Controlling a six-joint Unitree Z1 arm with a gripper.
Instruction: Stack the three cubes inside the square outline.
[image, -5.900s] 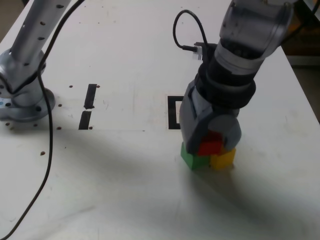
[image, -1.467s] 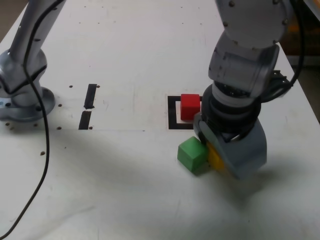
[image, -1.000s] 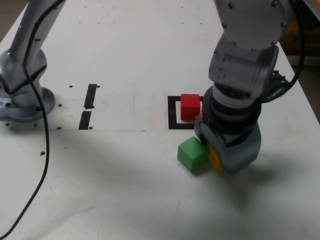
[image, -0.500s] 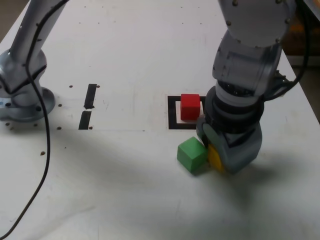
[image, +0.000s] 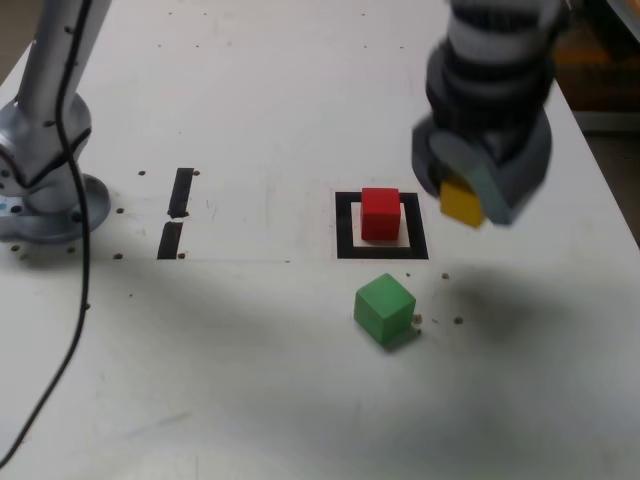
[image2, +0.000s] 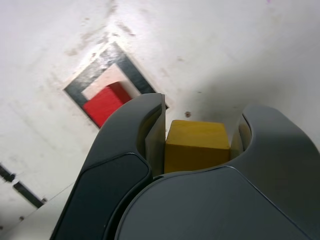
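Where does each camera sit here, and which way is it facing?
Exterior view: off the arm, high, angled down at the table; shows the arm's base and the pincer shut on the yellow cube, raised off the table.
Wrist view: on the wrist, facing down past the pincer at the table; its grey jaws fill the foreground.
Shared: yellow cube, red cube in the square outline. The green cube shows in the exterior view only.
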